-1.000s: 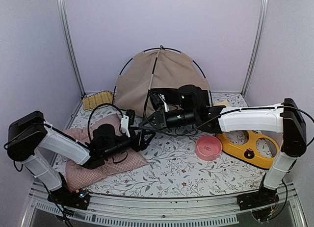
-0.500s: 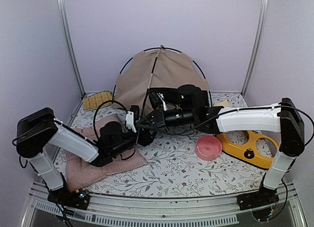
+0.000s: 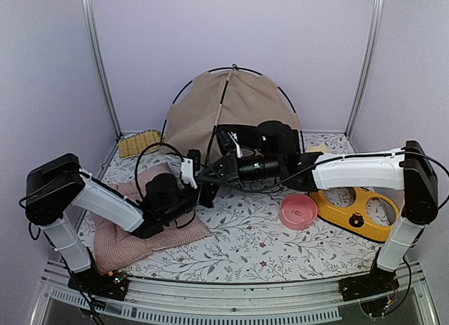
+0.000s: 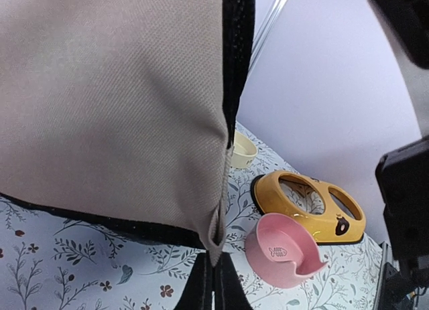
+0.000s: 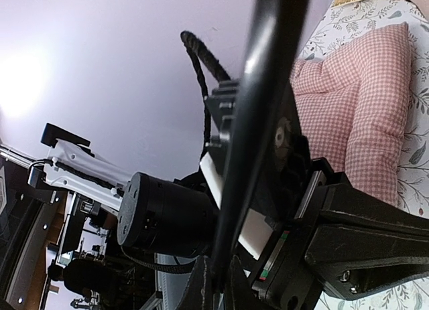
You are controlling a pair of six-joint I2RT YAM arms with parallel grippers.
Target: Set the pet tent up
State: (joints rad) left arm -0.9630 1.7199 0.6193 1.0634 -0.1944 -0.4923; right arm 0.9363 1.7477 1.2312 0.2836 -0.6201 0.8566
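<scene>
The pet tent stands as a beige dome with thin black poles at the back of the table. In the left wrist view its beige fabric with a black hem fills the frame, and my left gripper is shut on the fabric's lower corner. In the top view my left gripper lies low at the tent's front edge. My right gripper is just above it. In the right wrist view my right gripper is shut on a black tent pole.
A pink checked cushion lies under my left arm. A pink bowl and a yellow feeder stand sit at the right, with a small cream bowl behind them. A bamboo mat lies at the back left.
My left gripper has moved a little at the tent's front edge and has shut on the fabric corner. The right gripper has kept its hold on the pole.
</scene>
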